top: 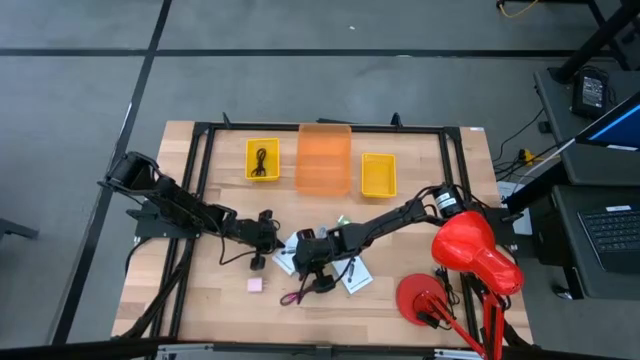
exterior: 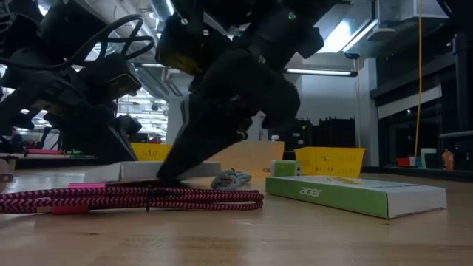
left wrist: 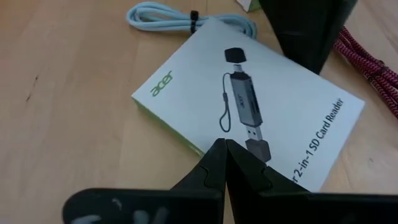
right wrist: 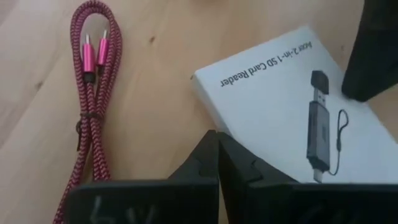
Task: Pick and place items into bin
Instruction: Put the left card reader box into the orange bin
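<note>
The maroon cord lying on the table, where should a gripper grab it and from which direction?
Grip the maroon cord at its banded middle, coming straight down from above. It lies flat, folded into a long narrow bundle, so fingers spanning its short width would likely catch all strands. Both the right gripper and left gripper look shut, so open first.

A robotics lab or workshop: a wooden worktop (top: 400, 300) framed in black rails stands on a grey floor marked with dark lines, a laptop (top: 612, 232) sits on a side desk, and beyond the worktop run long ceiling lights (exterior: 319, 72) and distant benches.
</note>
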